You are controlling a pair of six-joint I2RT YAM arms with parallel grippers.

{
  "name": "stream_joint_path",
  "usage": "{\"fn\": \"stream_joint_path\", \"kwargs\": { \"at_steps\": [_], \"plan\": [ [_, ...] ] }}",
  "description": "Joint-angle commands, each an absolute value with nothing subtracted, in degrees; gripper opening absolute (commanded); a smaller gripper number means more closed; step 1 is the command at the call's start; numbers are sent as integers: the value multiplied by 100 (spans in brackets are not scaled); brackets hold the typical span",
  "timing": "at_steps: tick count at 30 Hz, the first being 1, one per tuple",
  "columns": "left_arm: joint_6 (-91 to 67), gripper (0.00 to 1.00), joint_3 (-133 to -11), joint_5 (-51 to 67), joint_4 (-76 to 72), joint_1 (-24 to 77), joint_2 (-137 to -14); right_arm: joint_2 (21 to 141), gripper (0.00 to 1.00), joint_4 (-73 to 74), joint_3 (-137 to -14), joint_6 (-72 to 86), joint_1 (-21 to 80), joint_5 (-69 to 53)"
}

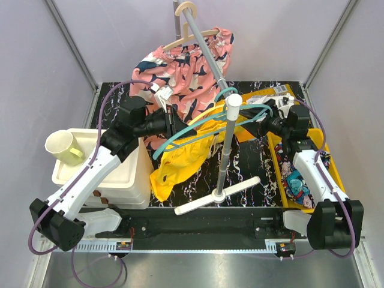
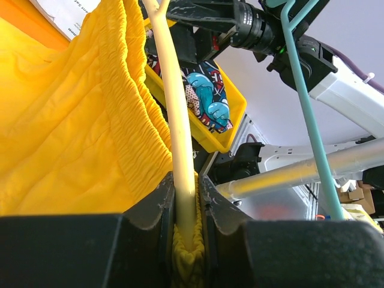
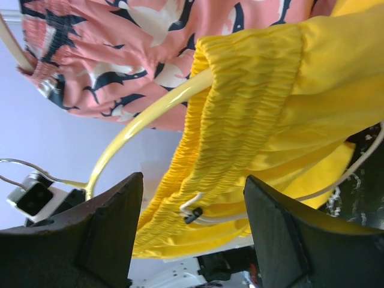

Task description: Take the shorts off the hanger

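Black marbled bench (image 1: 252, 162) beneath a grey clothes rack (image 1: 224, 162). Plain bright yellow fabric shorts (image 1: 180, 162) draped by the elastic waist over a pale yellow plastic hanger (image 2: 177, 120), above mid-bench. Comic-print shorts (image 1: 294, 180) lying in a yellow tray (image 1: 275, 157) at right. Left end effector (image 2: 187, 228) pinching hanger and yellow fabric; right end effector (image 3: 193, 186) spread, waistband between its fingers.
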State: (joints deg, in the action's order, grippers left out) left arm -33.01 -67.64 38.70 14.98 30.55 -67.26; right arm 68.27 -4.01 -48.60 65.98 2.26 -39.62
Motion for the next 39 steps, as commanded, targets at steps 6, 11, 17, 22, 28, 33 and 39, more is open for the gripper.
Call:
{"fn": "stream_joint_path", "kwargs": {
  "at_steps": [6,11,17,22,28,33,39],
  "plan": [
    [-3146,0,-6803,4148,923,3059,-6706,6662,77,-782,-5186,8103,474,-3718],
    [-3155,0,-6741,4227,835,3102,-6732,6934,72,-939,-5334,8428,878,-3498],
    [-3129,0,-6715,4306,835,3164,-6741,7066,67,-1064,-5475,8552,1098,-3261],
    [-3111,0,-6671,4289,835,3234,-6697,7172,58,-1212,-5476,8683,1204,-3190],
    [-3050,0,-6758,3850,1124,3243,-6574,7067,62,-742,-5502,7984,1239,-3174],
    [-2944,0,-6820,3691,1388,3234,-6416,6751,74,-79,-5265,6998,1152,-2656],
    [-2971,0,-6855,3586,1441,3234,-6267,6645,79,728,-5396,6111,1055,-2208]
  ]
}}
